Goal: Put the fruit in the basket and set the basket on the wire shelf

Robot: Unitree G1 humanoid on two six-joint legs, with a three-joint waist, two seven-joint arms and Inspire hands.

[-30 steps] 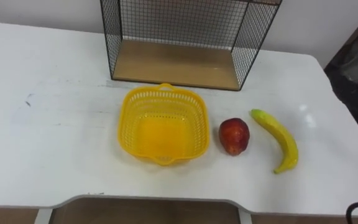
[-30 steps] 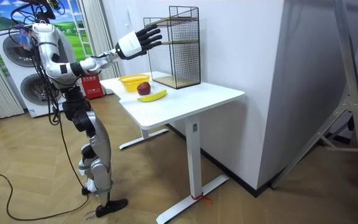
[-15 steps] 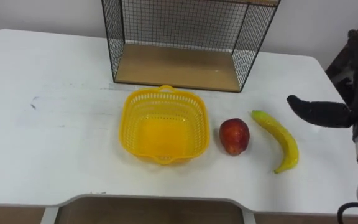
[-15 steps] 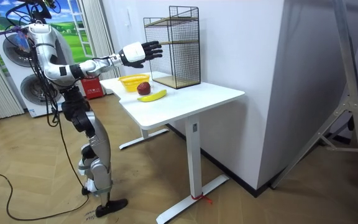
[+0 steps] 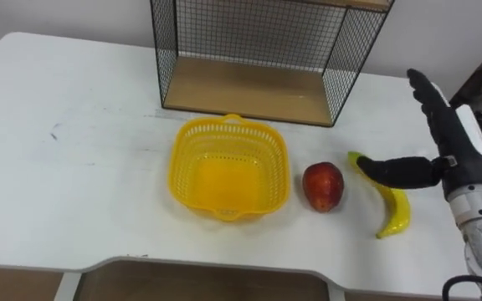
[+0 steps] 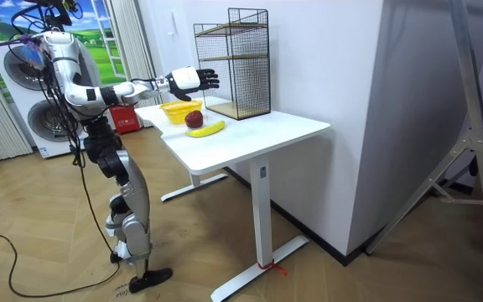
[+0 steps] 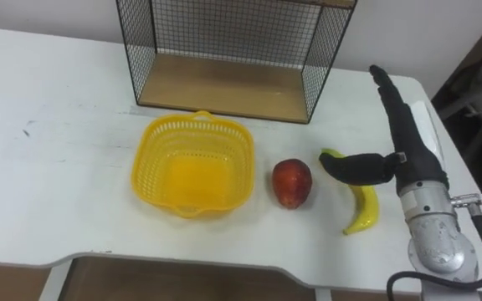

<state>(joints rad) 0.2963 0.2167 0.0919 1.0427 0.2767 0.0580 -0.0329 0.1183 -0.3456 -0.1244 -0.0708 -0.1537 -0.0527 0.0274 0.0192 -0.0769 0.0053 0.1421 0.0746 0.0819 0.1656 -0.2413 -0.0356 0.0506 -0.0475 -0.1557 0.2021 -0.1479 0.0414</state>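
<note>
An empty yellow basket point(image 5: 228, 165) point(image 7: 193, 163) sits on the white table point(image 5: 74, 167), in front of the black wire shelf point(image 5: 262, 42) with its wooden floor. To the basket's right lies a red apple point(image 5: 323, 185) point(image 7: 292, 182), and right of that a yellow banana point(image 5: 392, 209) point(image 7: 360, 209). My right hand point(image 5: 442, 150) point(image 7: 400, 142) hovers open above the banana's far end, fingers straight and pointing away, thumb stretched left over the fruit. In the room view the right hand point(image 6: 187, 80) is held out over the basket point(image 6: 180, 110) and the apple point(image 6: 194, 119).
The table's front edge point(image 5: 224, 267) runs close below the basket. Bare tabletop spreads to the basket's left. I stand at the table's long front side; washing machines point(image 6: 23, 75) stand behind me in the room view.
My right hand has come down and left, from the view's right edge to over the banana's far end. The camera view has shifted slightly.
</note>
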